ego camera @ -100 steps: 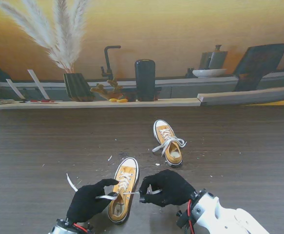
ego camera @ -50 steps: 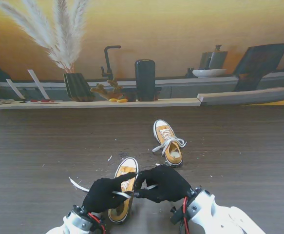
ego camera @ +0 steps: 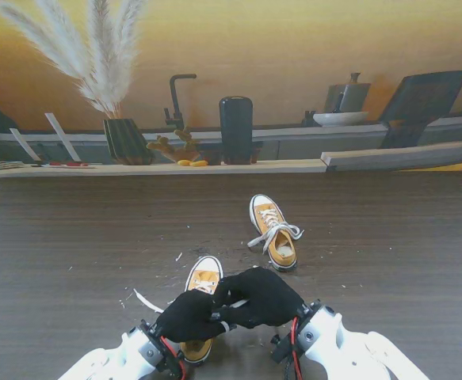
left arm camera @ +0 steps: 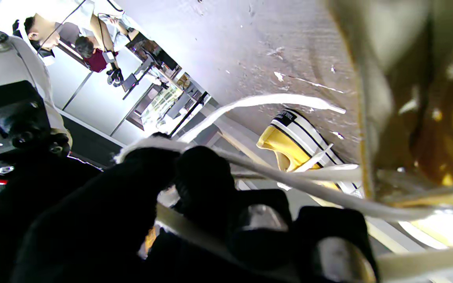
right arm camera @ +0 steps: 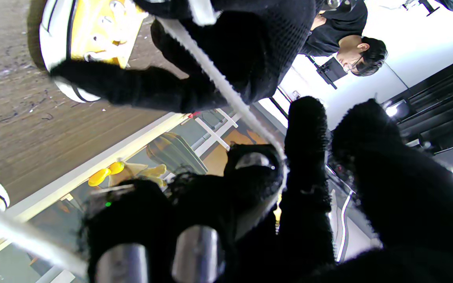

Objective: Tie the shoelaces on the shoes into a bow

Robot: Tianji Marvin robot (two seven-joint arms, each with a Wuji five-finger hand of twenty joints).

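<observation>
— Where are your hands right now?

— Both sit over the near shoe (ego camera: 204, 279), the yellow one with the white toe cap closest to me on the table (ego camera: 64, 237). My left hand (ego camera: 189, 316) covers its middle, and my right hand (ego camera: 264, 297) is pressed up against the left one from the shoe's right side, the gloves touching.

— Are they holding anything?

— Yes. My left hand's fingers are curled around a white lace (left arm camera: 250, 163); the left wrist camera shows the lace running across my knuckles and on toward the shoe. My right hand's fingers are closed on a lace too: the right wrist camera shows a white strand (right arm camera: 218, 80) stretched taut from my fingertips (right arm camera: 254, 165) to the left glove. Whether it is the same lace end, I cannot tell.

— And the loose end?

— One flat white lace tail (ego camera: 147, 301) lies on the table just left of the near shoe, beside my left wrist.

— The other shoe?

— The far shoe (ego camera: 273, 231) stands well apart from the near shoe, farther from me and to its right, toe pointing away from me. Its white laces (ego camera: 273, 229) are tied in a bow that spreads out to both sides across the tongue.
</observation>
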